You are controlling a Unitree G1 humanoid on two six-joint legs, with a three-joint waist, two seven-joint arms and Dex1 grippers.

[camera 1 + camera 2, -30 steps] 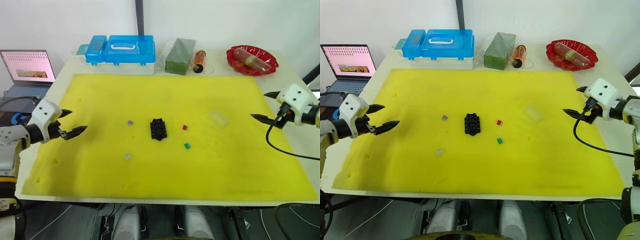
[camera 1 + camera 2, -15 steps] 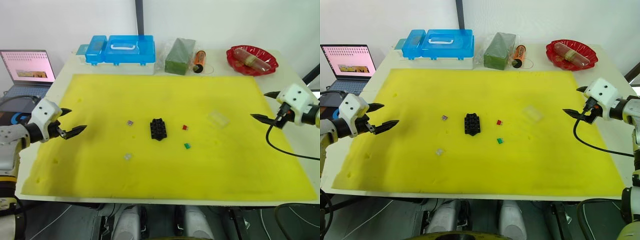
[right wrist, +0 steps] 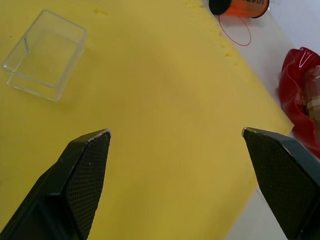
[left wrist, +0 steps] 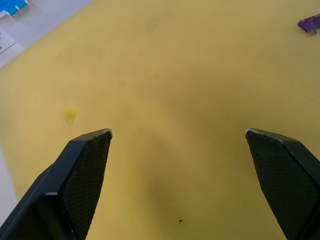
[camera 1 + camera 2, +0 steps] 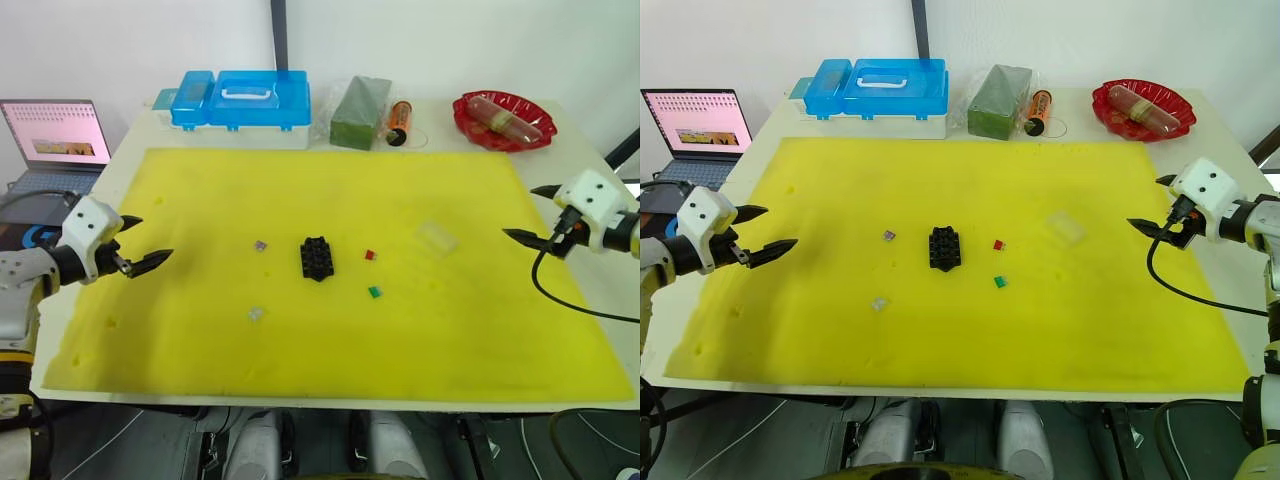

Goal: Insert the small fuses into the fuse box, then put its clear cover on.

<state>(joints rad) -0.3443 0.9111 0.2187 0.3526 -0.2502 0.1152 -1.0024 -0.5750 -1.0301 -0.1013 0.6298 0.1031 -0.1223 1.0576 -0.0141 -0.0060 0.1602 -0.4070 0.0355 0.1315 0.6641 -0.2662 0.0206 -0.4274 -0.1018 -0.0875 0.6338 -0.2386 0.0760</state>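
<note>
Both grippers gape at the mat's edges, well apart from fuse box (image 5: pixel 316 258).

Both arms reach inward from opposite sides, the left gripper (image 5: pixel 138 245) and right gripper (image 5: pixel 528 213) with jaws spread wide, holding nothing.

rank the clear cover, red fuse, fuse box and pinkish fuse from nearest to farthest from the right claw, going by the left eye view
Measured from the right claw at the mat's right edge:
1. clear cover, right of centre, nearest the claw.
2. red fuse, just right of the box.
3. fuse box, mid-mat.
4. pinkish fuse, left of the box, farthest.
</note>
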